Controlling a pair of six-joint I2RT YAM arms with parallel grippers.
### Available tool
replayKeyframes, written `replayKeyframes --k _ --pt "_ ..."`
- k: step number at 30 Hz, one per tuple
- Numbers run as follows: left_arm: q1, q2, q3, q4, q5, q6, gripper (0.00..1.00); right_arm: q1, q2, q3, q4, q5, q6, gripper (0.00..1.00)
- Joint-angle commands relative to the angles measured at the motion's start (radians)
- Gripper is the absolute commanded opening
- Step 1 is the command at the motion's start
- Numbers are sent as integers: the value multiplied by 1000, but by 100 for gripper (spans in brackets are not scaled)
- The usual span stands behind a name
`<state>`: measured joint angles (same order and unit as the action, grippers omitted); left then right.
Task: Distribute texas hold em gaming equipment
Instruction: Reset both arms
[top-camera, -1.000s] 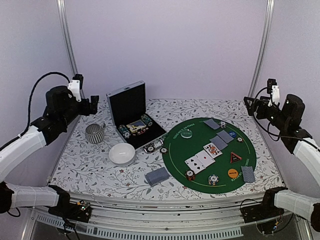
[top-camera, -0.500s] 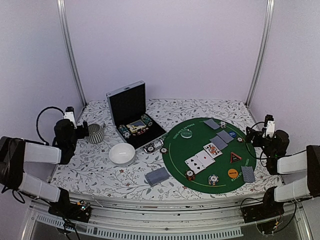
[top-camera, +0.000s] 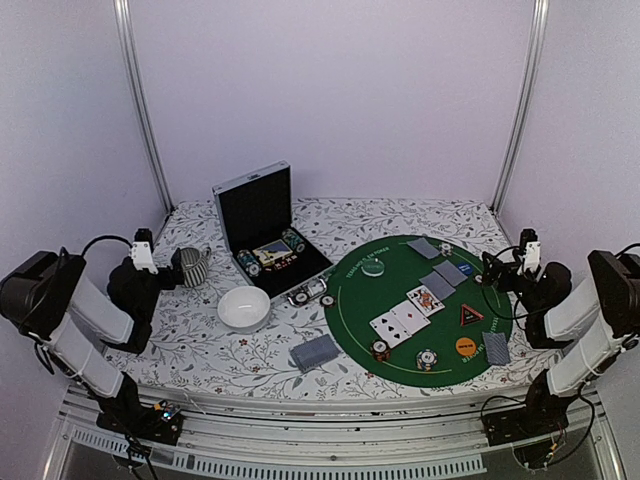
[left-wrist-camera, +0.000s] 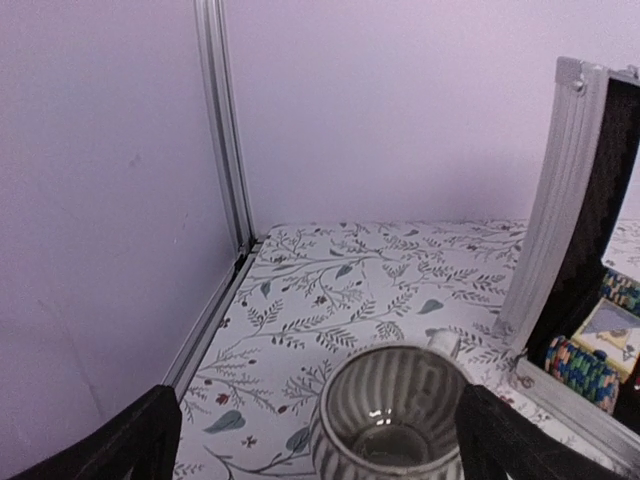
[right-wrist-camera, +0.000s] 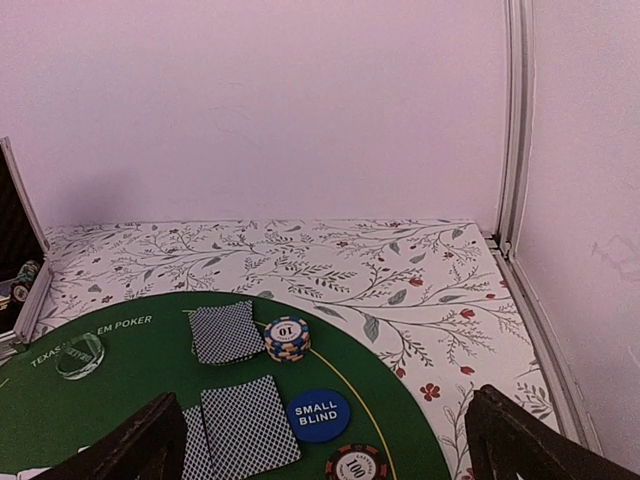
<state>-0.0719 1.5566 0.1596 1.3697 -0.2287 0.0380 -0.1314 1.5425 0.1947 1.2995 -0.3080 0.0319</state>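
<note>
while left gripper (left-wrist-camera: 318, 440) and right gripper (right-wrist-camera: 325, 440) gape empty, the triangle (top-camera: 472, 316) points rearward.

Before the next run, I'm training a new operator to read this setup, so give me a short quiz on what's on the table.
1. True or false: the white bowl sits on the green mat.
2. Which stands nearest the left gripper? A mug, B card deck, C orange disc.
3. What words are printed on the blue disc?
Key: 1 false, it sits on the flowered cloth; 2 A; 3 SMALL BLIND.
</note>
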Motion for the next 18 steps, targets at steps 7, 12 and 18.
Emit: replayKeyframes --k 7,12,18 --pt "7 0 65 -19 38 22 98 1 2 23 55 -28 -16 99" --pt "8 -1 64 -18 37 22 98 1 2 23 54 -28 -17 99" --pt "8 -1 62 -16 36 22 98 3 4 26 47 -23 -18 99"
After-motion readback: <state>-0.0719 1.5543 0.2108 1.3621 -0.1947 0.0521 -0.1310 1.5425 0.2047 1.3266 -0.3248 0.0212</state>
